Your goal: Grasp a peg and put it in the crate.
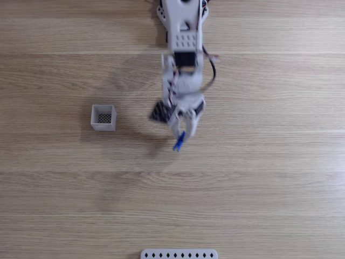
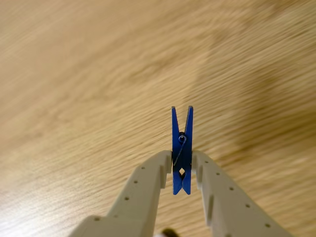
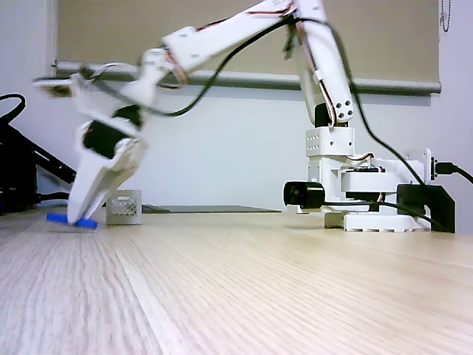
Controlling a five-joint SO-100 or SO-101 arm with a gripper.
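Wood table (image 1: 259,189), no readable labels; claw (image 2: 181,170) pinching blue peg (image 2: 181,148), crate (image 1: 103,117) well apart.

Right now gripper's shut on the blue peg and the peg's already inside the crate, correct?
Not quite. The gripper is shut on the peg, but the peg is not in the crate. A fixed view from above shows the crate standing apart, left of the gripper.
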